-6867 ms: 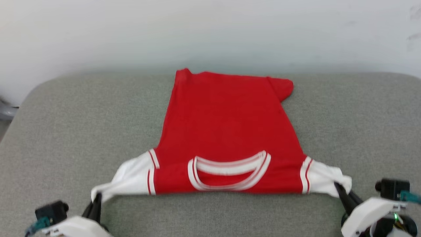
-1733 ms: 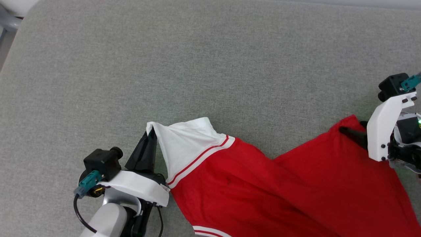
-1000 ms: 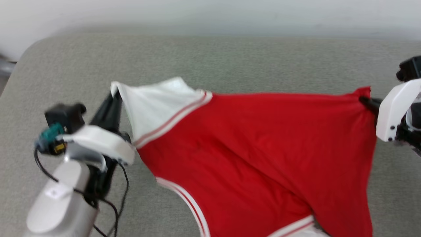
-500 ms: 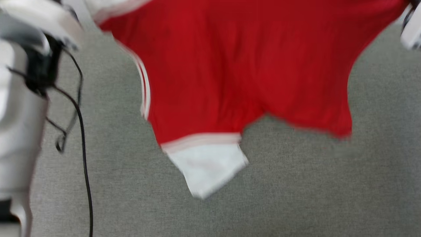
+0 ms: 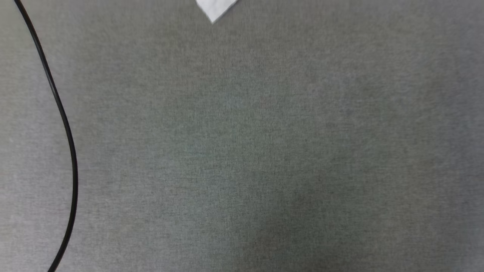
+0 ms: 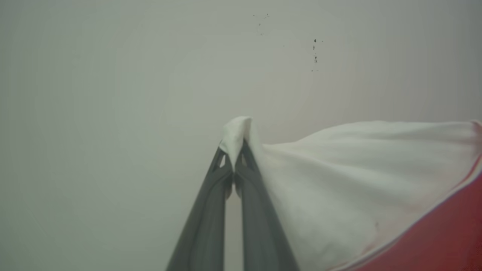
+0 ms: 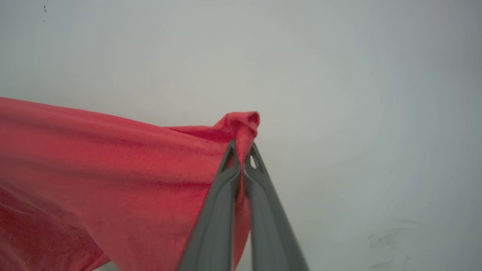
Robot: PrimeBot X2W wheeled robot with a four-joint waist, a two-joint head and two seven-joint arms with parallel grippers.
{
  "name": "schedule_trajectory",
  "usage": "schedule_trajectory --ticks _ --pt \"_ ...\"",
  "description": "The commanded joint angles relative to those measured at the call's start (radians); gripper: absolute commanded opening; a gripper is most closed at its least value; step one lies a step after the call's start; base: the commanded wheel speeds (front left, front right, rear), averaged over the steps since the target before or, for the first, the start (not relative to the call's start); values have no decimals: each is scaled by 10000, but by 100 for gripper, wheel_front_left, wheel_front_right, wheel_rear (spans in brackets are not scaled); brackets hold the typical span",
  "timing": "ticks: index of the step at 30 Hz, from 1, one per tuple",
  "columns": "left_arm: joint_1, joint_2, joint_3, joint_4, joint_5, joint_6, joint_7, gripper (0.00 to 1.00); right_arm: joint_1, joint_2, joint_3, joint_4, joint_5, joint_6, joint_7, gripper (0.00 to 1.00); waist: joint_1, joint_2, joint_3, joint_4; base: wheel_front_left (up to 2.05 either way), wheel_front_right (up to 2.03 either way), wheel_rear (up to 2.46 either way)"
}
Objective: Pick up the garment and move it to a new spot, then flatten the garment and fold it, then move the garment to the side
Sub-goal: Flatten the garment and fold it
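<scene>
The garment hangs in the air between my two grippers. In the left wrist view my left gripper (image 6: pixel 233 148) is shut on the tip of a white sleeve (image 6: pixel 331 180), with red cloth showing at the lower right. In the right wrist view my right gripper (image 7: pixel 243 148) is shut on a bunched red corner of the garment (image 7: pixel 113 165), which stretches away to the left. In the head view just the hanging white sleeve tip (image 5: pixel 215 8) pokes in at the top edge. Its lettering is hidden.
A grey fabric surface (image 5: pixel 264 151) spreads across the head view. A thin black cable (image 5: pixel 64 124) curves down its left side. Behind both grippers stands a pale wall (image 7: pixel 357 75) with a few dark specks (image 6: pixel 314 49).
The garment has gone up out of the head view, leaving just a white sleeve tip at the top. The camera has also tilted down onto the grey surface. Both grippers keep their hold.
</scene>
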Motion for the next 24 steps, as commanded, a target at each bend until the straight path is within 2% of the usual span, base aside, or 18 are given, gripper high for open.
schedule_trajectory --ticks 1,7,14,19,24 --pt "-399 66 43 360 23 -49 -9 0 -408 21 -64 225 -92 -30 -14 0 -1 0 874 82 0 0 0" --pt "-1088 -202 23 1351 -172 -310 -231 0 -1221 289 67 791 -276 -29 -215 0 -1 0 1904 195 0 0 0" --pt "-730 -545 102 2444 -623 -740 -571 0 -975 393 499 1360 -41 -29 -492 0 -1 0 2362 331 0 0 0" --pt "312 -687 219 3105 -1274 -1077 -1046 0 -61 329 1167 1648 508 -27 -781 0 -1 0 2039 400 0 0 0" --pt "2372 -735 196 3332 -1970 -1195 -1505 0 1874 157 1888 1664 1252 -27 -1237 0 -1 0 1141 413 0 0 0"
